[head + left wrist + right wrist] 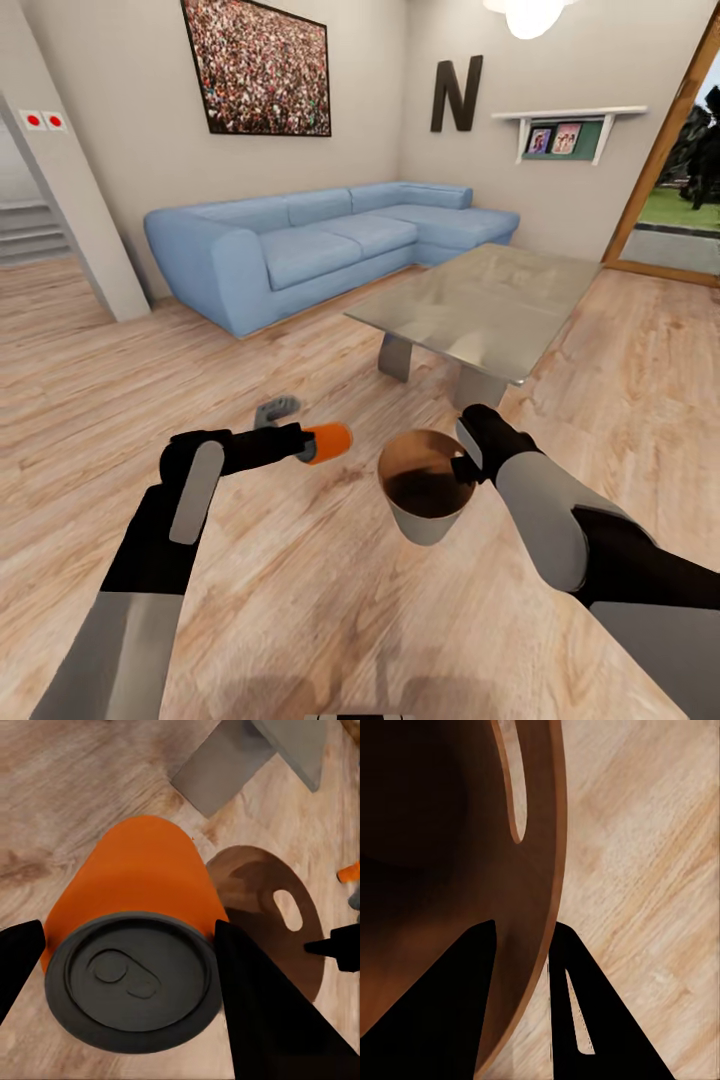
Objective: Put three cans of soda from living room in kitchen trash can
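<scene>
L hand (312,443): shut tight on orange soda can (328,442), held up beside the bin.
R hand (462,468): pinches trash can (425,490) rim, held above floor.
Can feel: prob. light, hard, slippery; grab round sides.
Far: glass table (480,305), blue sofa (300,245).

You can read one sign only: a big dark letter "N" (456,94) mounted on the wall (600,70), just beside the shelf (570,113). The orange can (139,881) you hold shows no brand or print, and the framed pictures (553,139) on the shelf are too small to read.
</scene>
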You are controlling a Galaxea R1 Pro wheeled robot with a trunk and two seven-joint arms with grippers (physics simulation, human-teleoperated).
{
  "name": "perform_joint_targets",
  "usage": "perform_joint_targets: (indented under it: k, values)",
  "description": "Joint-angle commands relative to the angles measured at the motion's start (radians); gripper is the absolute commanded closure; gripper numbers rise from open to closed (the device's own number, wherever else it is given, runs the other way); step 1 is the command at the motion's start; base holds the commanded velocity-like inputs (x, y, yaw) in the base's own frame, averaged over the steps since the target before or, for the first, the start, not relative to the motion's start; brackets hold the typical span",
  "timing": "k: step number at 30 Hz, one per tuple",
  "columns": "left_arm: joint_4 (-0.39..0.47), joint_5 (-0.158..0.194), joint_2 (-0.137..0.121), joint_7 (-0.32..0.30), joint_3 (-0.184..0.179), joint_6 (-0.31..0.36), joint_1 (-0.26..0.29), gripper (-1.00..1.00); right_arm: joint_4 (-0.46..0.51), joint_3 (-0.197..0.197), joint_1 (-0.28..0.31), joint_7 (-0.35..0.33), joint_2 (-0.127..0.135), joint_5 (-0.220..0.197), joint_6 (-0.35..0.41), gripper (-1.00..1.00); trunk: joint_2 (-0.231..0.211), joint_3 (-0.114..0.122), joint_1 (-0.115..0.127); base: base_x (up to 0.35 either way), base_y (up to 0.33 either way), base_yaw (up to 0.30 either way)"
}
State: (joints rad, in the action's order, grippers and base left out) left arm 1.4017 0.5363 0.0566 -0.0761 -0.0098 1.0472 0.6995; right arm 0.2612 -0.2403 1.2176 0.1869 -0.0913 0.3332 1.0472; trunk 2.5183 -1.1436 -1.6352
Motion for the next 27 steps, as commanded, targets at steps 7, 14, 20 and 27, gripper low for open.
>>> perform_joint_targets:
  k: [7,14,20,27]
  values:
    - [0.0,0.051,-0.022,0.001,-0.076,0.0,0.0,1.0,-0.022,-0.002,0.0,-0.001,-0.013,-0.005,0.0,1.0,-0.001,0.016,0.002,0.0,0.0,0.0]
    - [0.0,0.06,-0.025,0.001,-0.11,0.0,-0.001,1.0,-0.043,-0.002,0.0,-0.001,-0.016,-0.005,0.0,1.0,-0.001,0.016,0.002,0.0,0.0,0.0]
    - [0.001,0.061,-0.024,0.001,-0.154,0.0,-0.001,1.0,-0.051,-0.002,0.0,-0.001,-0.018,-0.005,-0.003,1.0,-0.001,0.016,0.002,0.0,0.0,0.0]
    - [0.01,0.062,-0.024,0.001,-0.23,0.0,-0.002,1.0,-0.053,-0.002,0.0,-0.001,-0.026,-0.005,-0.004,1.0,-0.001,0.016,0.002,0.0,0.0,0.0]
